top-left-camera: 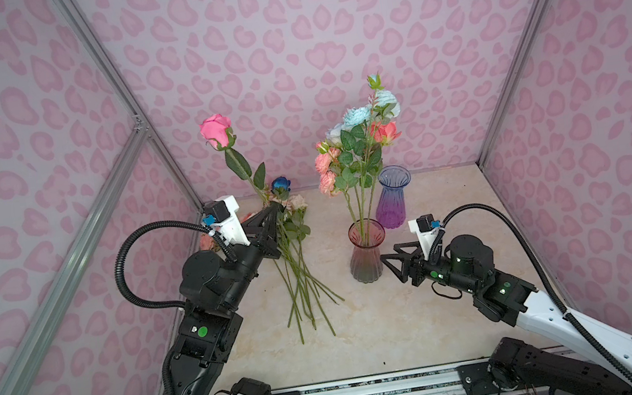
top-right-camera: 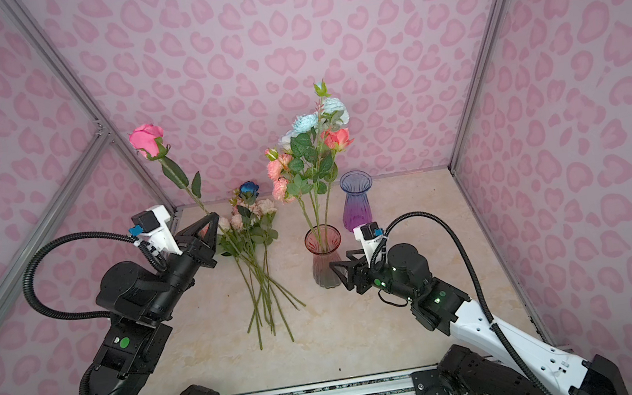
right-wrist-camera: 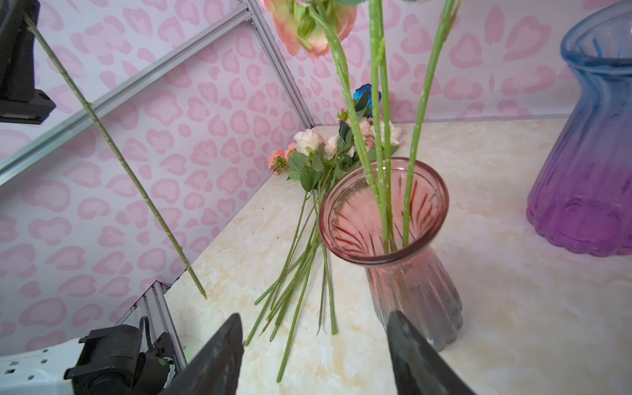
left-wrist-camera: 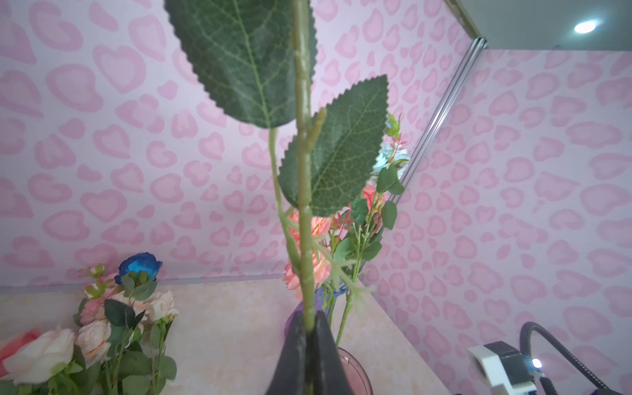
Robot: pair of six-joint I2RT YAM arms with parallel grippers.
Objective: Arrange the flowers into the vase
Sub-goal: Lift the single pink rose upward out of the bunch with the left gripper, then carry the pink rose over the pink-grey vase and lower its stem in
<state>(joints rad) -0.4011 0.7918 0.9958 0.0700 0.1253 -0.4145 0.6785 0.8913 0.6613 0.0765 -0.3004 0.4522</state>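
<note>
Near the worktop's far left corner, left gripper clamps pink rose aloft by its stem; right gripper gapes empty beside pink vase.

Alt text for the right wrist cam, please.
The open right tool faces a ribbed pink glass vase holding several green flower stems. Loose cream and pink flowers lie on the beige marble-look table beyond it; a blue-to-purple glass vase stands to one side.
</note>
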